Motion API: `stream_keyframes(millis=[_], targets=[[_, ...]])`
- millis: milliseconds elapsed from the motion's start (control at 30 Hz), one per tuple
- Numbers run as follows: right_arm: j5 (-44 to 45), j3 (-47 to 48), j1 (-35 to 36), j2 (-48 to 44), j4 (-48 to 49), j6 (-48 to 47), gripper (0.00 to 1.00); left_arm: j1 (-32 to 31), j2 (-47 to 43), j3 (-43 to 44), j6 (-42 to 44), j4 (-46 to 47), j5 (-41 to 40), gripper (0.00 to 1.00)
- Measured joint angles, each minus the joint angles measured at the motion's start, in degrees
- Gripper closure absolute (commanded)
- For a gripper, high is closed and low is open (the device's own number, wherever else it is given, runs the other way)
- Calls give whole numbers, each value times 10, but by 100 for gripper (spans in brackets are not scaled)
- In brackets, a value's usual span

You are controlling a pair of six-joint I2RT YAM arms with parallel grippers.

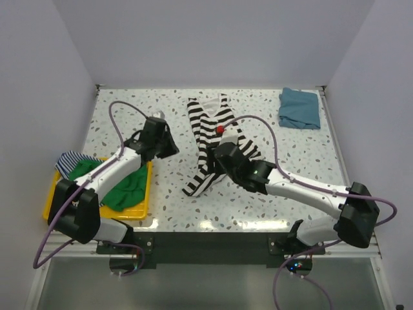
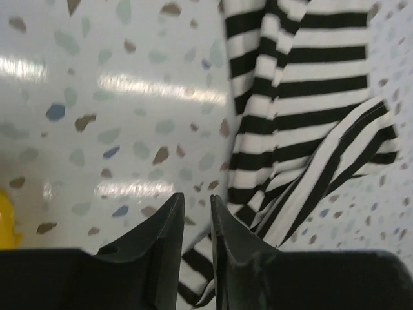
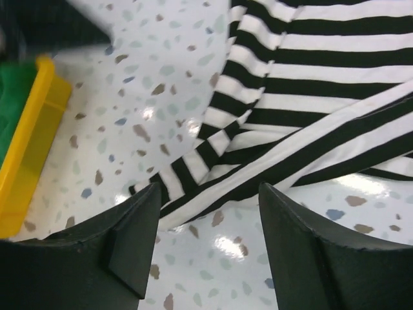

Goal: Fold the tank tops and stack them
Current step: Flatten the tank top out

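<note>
The black-and-white striped tank top (image 1: pixel 216 126) lies crumpled in the middle of the table, its narrow end trailing toward the front. It also shows in the left wrist view (image 2: pixel 310 77) and the right wrist view (image 3: pixel 310 84). My left gripper (image 1: pixel 169 147) (image 2: pixel 195 197) is just left of it, jaws nearly together with nothing between them. My right gripper (image 1: pixel 216 160) (image 3: pixel 210 187) is open and empty, hovering over the top's lower edge. A folded teal-blue tank top (image 1: pixel 300 108) lies at the back right.
A yellow bin (image 1: pixel 139 210) (image 3: pixel 32 129) stands at the front left with a green top (image 1: pixel 126 187) in it and a thin blue-striped top (image 1: pixel 68 160) hanging over its far corner. A small red spot (image 1: pixel 220 129) above the striped top is part of my right arm.
</note>
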Motion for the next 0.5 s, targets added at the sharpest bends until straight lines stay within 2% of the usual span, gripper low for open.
stream_keyframes(millis=[100,200,300,500], targets=[[1,13,-73,5,-21,2,37,-43,-9,-71,10,-29,-18,73],[-10,16,-175,31,-37,-3,39,-87,1,-92,26,-44,-31,71],[-25,30,-271,86,-55,-12,39,-124,12,-94,48,-43,-33,60],[-62,95,-363,202,-81,-33,39,-134,22,-96,81,-40,-22,58]])
